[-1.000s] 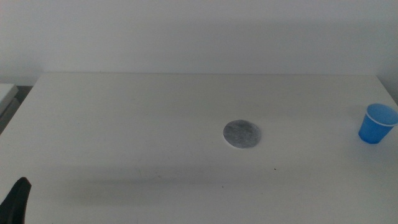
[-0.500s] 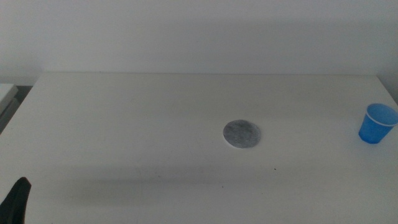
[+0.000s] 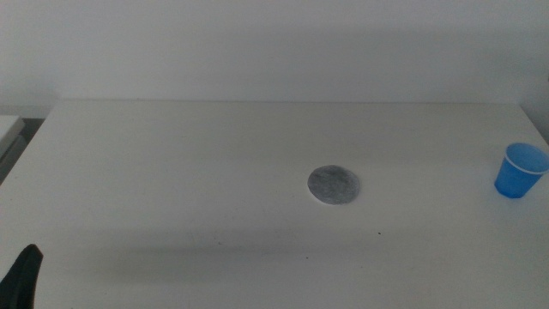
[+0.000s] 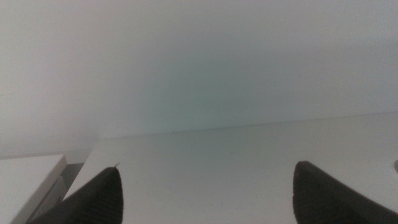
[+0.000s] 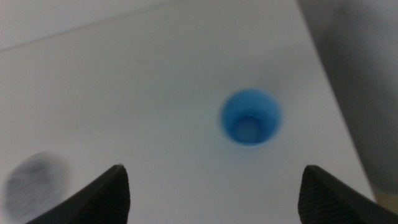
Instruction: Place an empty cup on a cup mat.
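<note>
The blue cup (image 3: 520,170) stands upright and empty near the table's right edge; it also shows from above in the right wrist view (image 5: 250,117). The grey round cup mat (image 3: 334,184) lies flat near the table's middle, apart from the cup, and shows blurred in the right wrist view (image 5: 34,180). My right gripper (image 5: 214,190) is open and hangs above the table, short of the cup; it is out of the middle view. My left gripper (image 4: 208,190) is open and empty at the table's near left corner, where only a dark tip (image 3: 23,275) shows.
The white table (image 3: 214,163) has a back edge against a pale wall and a right edge just beyond the cup. A pale block (image 4: 28,180) stands off the table's left side.
</note>
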